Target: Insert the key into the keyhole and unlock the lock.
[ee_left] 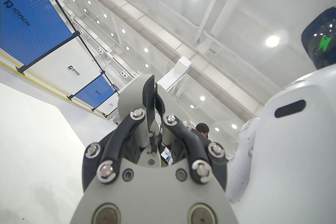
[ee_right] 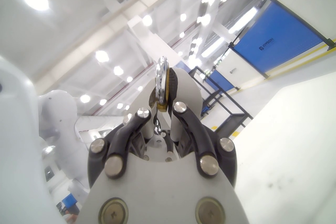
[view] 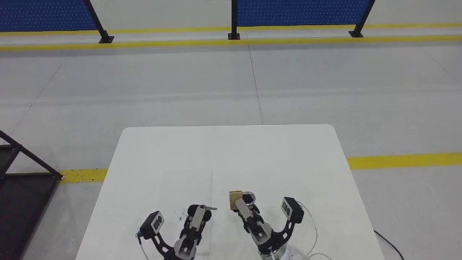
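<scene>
White tabletop (view: 216,159), at its near edge the right gripper (ee_right: 164,82) pinching a brass lock (ee_right: 160,76), just beside it the left gripper (ee_left: 153,88) pressed together on a small key (view: 211,207), key and lock apart.

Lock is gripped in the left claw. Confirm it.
Wrong claw. The lock is gripped in the right claw, not the left; the right wrist view shows it pinched there.
</scene>
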Controlling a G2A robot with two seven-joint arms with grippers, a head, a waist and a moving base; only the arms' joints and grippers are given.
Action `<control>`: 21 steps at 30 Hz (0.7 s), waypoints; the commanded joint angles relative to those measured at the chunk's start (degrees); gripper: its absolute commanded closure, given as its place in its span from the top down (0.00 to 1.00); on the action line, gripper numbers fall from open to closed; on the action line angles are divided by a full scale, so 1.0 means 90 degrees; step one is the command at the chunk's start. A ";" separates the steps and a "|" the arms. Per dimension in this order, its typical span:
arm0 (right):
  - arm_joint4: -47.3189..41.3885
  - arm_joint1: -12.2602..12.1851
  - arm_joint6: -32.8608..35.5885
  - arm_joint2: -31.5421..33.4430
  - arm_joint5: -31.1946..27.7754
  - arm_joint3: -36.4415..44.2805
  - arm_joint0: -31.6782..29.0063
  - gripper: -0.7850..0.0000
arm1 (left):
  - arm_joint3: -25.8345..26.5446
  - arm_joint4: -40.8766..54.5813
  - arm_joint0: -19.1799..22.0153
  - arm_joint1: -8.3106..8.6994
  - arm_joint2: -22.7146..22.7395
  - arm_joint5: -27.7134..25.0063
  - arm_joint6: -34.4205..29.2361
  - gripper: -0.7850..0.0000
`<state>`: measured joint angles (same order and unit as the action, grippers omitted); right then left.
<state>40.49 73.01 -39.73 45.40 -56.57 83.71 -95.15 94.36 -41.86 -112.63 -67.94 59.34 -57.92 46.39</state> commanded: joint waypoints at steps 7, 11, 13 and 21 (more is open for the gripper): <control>0.0000 0.0000 0.0000 0.0000 0.0000 0.0000 0.0000 0.00 | -0.0091 -0.0096 0.0147 -0.0121 -0.0184 0.0161 0.0108 0.00; 0.0000 0.0000 0.0000 0.0000 0.0000 0.0000 0.0000 0.00 | -0.0091 -0.0235 0.0209 -0.0172 -0.0255 0.0233 0.0154 0.00; 0.0000 0.0000 0.0000 0.0000 0.0000 0.0000 0.0000 0.00 | -0.0143 -0.0270 0.0243 -0.0196 -0.0293 0.0231 0.0185 0.00; 0.0000 0.0000 0.0000 0.0000 0.0000 0.0000 0.0000 0.00 | -0.0264 -0.0394 0.0404 -0.0301 -0.0404 0.0374 0.0371 0.00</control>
<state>40.49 73.01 -39.73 45.40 -56.57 83.71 -95.15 92.06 -45.65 -109.06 -70.49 56.09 -54.55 49.61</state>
